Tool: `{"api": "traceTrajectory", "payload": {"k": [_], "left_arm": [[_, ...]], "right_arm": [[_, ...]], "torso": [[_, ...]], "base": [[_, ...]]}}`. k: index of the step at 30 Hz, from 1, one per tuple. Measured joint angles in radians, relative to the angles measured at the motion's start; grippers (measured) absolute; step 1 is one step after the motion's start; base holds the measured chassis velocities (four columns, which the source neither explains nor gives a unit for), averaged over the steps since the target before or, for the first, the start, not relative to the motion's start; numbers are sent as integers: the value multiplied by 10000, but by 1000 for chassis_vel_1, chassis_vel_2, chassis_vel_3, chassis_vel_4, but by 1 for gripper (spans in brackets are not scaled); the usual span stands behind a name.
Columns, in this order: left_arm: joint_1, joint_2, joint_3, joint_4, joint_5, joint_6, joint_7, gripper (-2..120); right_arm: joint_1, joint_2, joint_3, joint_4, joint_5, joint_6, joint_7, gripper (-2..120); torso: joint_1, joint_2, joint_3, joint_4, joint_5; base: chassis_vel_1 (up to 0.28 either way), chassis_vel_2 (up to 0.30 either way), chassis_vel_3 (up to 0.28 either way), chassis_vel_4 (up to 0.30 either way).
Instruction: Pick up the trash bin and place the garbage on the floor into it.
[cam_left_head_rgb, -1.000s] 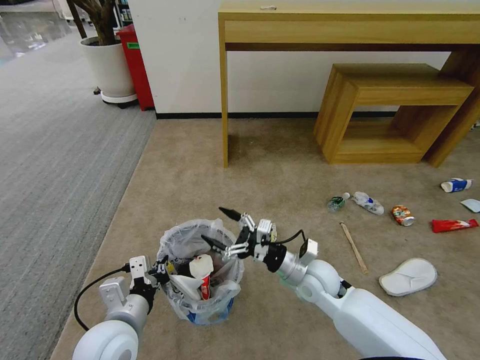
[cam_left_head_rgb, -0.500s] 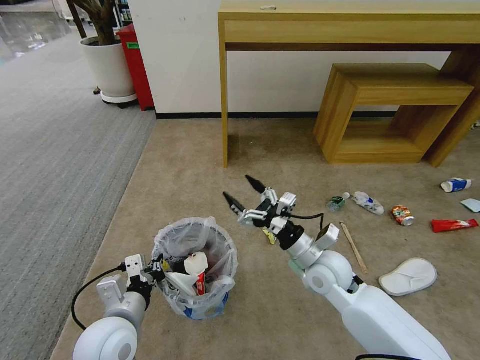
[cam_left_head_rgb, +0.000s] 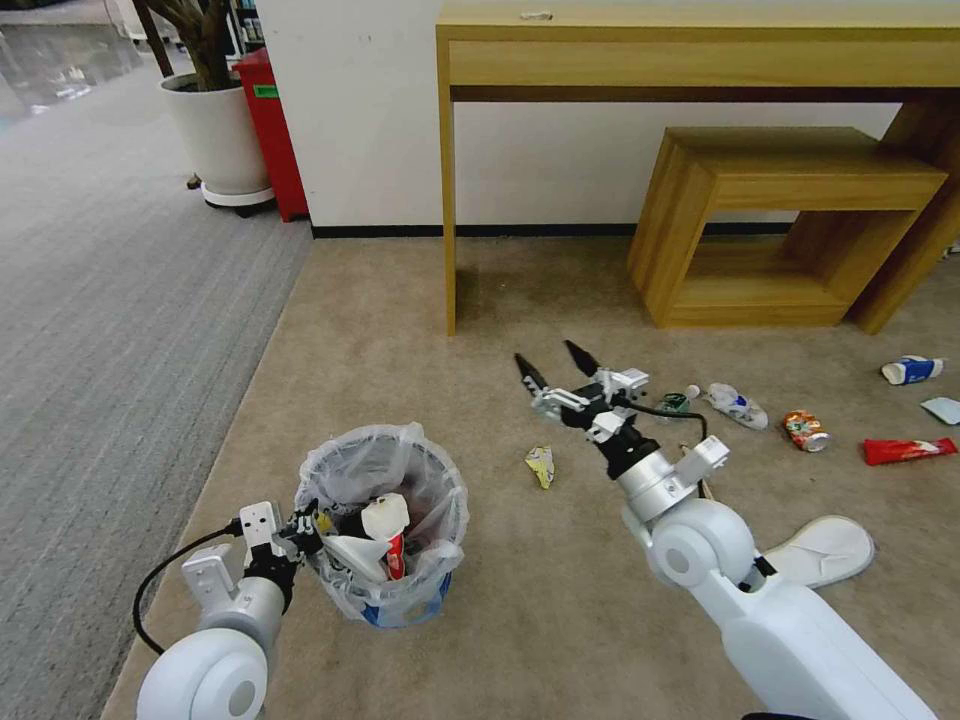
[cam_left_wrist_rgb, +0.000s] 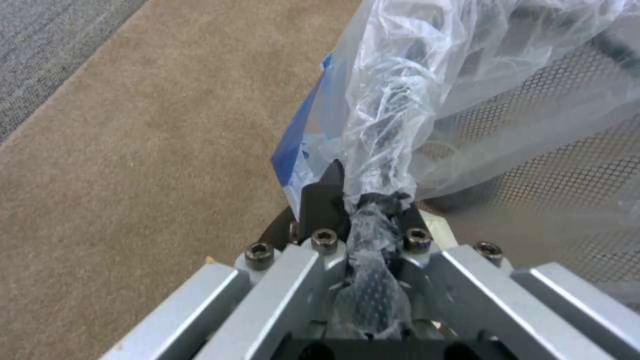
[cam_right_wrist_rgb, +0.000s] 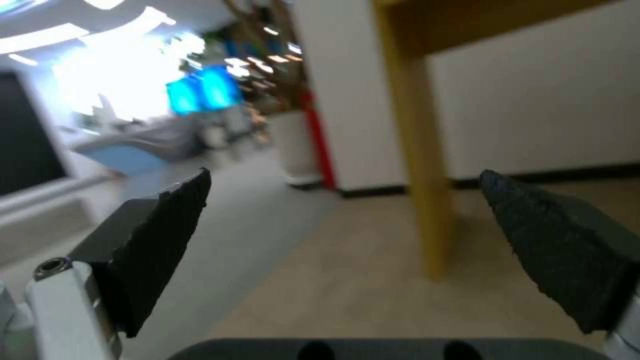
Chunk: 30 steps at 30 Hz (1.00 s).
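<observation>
The left gripper (cam_left_head_rgb: 305, 525) sits low at the near left, pinching the bin's (cam_left_head_rgb: 385, 530) bagged rim; the bin stands upright on the carpet (cam_left_head_rgb: 400, 350). The right arm reaches forward over the floor, its gripper (cam_left_head_rgb: 556, 368) spread wide and holding nothing, tips aimed toward the desk (cam_left_head_rgb: 445, 200).

The left wrist view shows what the head view cannot: bag plastic (cam_left_wrist_rgb: 380, 150) bunched between the closed fingers (cam_left_wrist_rgb: 320, 195).

Right of the gripper lie a stick (cam_left_head_rgb: 688, 452), partly hidden by the arm, a bottle (cam_left_head_rgb: 735, 405), can (cam_left_head_rgb: 805, 430), wrapper (cam_left_head_rgb: 908, 450) lying crosswise, and slipper (cam_left_head_rgb: 820, 550).
</observation>
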Motion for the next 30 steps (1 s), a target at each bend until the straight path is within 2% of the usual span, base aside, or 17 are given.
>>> {"api": "traceTrajectory", "payload": {"k": [3,9,16,30], "left_arm": [[-88,87,-17,57,-81,-21,13,1],[-172,108,-91,132,-117,-59,24,1],[-293,148,-182,254,-200,-90,35,1],[-306,175,-365,246,-333,-157,52,1]], "right_arm": [[-397,-89,641,1,-490,-446,526,100],[-866,-163,1203,-80,-799,-497,1057,100],[-1660,-418,2030,-132,-975,-234,1412,100],[-2631,-650,3047,-420,-1315,492,1364,100]], "torso": [[0,0,0,-2,-1],[0,0,0,-1,-1],[0,0,0,-1,0],[0,0,0,-1,0]], "base": [[0,0,0,0],[0,0,0,0],[0,0,0,0],[0,0,0,0]]}}
